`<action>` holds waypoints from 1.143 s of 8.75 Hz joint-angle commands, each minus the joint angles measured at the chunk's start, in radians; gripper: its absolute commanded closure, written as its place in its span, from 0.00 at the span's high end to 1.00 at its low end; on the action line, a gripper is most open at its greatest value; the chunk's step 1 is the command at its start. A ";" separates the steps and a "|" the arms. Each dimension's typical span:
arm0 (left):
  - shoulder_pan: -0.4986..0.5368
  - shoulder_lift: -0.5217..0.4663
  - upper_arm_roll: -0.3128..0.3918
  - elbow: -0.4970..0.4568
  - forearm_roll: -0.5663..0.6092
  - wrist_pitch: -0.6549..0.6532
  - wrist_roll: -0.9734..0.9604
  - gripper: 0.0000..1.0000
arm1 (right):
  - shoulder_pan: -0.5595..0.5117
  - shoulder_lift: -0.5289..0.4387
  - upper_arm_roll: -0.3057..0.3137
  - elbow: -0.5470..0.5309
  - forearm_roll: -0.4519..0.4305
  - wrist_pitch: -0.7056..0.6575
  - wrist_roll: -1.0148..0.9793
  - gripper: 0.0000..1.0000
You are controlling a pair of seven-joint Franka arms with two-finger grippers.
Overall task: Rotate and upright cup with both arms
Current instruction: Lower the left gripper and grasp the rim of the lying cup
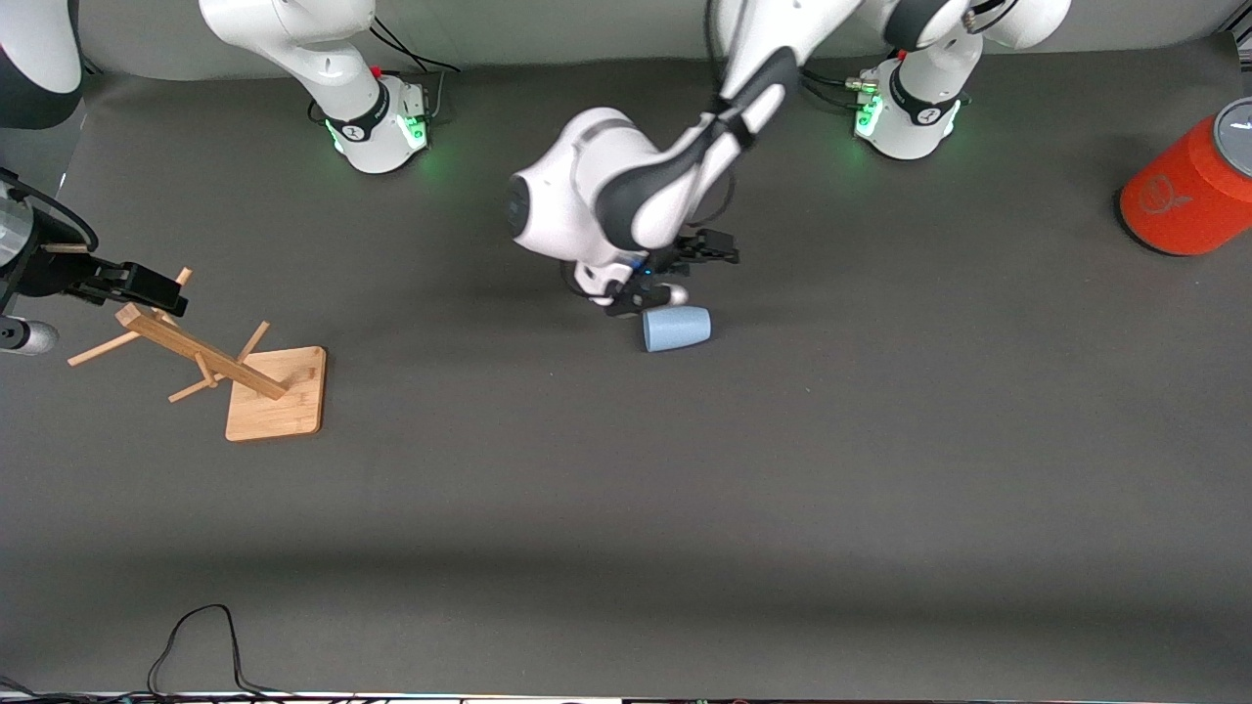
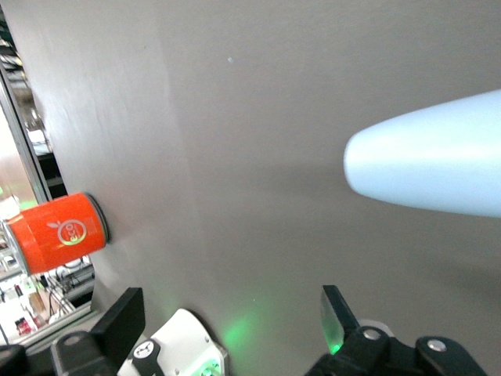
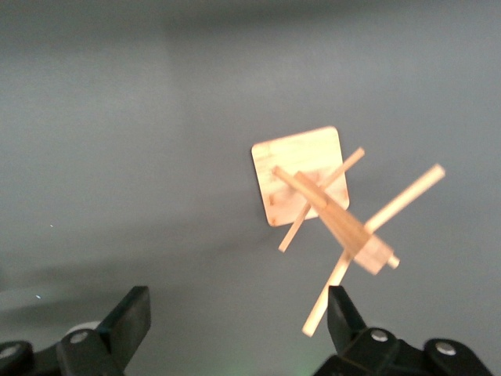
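cup lies on its side mid-tabletop, not yet turned or stood up, with the left hand spread wide just beside it gripping nothing, while the right hand waits spread wide over the wooden rack.

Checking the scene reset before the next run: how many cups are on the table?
1. The cup lies on its side mid-table, beside the open left gripper. The orange-red cylinder is not a cup. None seems hidden.
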 commanded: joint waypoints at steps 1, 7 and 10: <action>-0.022 0.022 0.020 0.070 0.051 0.052 -0.041 1.00 | -0.009 -0.014 -0.020 -0.026 0.012 0.056 -0.142 1.00; -0.043 0.085 0.040 0.083 0.071 0.365 -0.086 1.00 | -0.006 -0.003 -0.017 -0.017 0.043 0.105 -0.139 1.00; -0.042 0.145 0.040 0.081 0.085 0.375 -0.028 0.99 | -0.003 -0.005 -0.019 -0.019 0.079 0.104 -0.138 1.00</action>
